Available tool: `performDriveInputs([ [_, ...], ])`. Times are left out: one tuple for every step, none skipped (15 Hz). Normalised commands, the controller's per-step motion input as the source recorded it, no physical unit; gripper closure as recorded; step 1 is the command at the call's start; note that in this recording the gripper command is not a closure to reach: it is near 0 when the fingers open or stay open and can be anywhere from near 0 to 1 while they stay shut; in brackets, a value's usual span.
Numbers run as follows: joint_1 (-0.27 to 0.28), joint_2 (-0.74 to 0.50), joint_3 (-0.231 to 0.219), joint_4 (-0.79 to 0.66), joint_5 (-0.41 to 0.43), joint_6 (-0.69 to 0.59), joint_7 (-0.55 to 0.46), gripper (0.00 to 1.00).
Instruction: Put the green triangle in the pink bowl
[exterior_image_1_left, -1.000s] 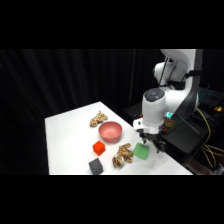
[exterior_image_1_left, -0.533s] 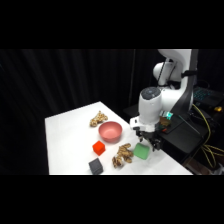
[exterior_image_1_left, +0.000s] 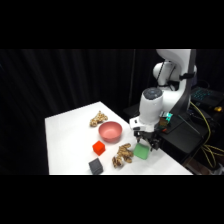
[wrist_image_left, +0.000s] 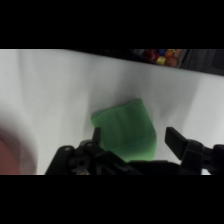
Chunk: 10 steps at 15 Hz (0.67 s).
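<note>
The green triangle (exterior_image_1_left: 142, 151) lies on the white table (exterior_image_1_left: 70, 130) near its right edge. In the wrist view the green triangle (wrist_image_left: 127, 129) fills the middle, flat on the table. My gripper (exterior_image_1_left: 145, 142) hangs just above it, open. My gripper (wrist_image_left: 135, 137) has one fingertip on each side of the block, and neither is touching it. The pink bowl (exterior_image_1_left: 110, 131) stands empty to the left of the gripper, about a bowl's width from the green block.
A red cube (exterior_image_1_left: 98, 147) and a dark grey cube (exterior_image_1_left: 95, 166) sit near the front edge. One tan lumpy object (exterior_image_1_left: 121, 155) lies right beside the green block, another (exterior_image_1_left: 98, 119) behind the bowl. Dark equipment and cables (exterior_image_1_left: 200, 130) stand off the table's right side.
The gripper has come down and slightly left, closer over the green triangle. The objects on the table have not moved.
</note>
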Motion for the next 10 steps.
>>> performDriveInputs([
  [0.087,0.08,-0.209,-0.03,-0.284,0.25,-0.05,0.0],
  [0.08,0.09,-0.199,-0.01,-0.257,0.23,-0.07,0.0],
  [0.071,0.08,-0.166,-0.02,-0.204,0.23,-0.08,0.0],
  [0.067,0.08,-0.133,-0.01,-0.156,0.22,-0.1,0.0],
  [0.061,0.08,-0.087,-0.02,-0.104,0.23,-0.11,0.0],
  [0.059,0.08,-0.061,-0.02,-0.066,0.23,-0.12,0.0],
  [0.041,0.09,-0.032,-0.02,-0.025,0.24,-0.14,0.0],
  [0.024,0.08,-0.017,-0.03,0.004,0.24,-0.15,0.0],
  [0.015,0.08,-0.009,-0.04,0.022,0.24,-0.16,0.0],
  [0.02,0.07,-0.014,-0.05,0.027,0.24,-0.15,0.06],
])
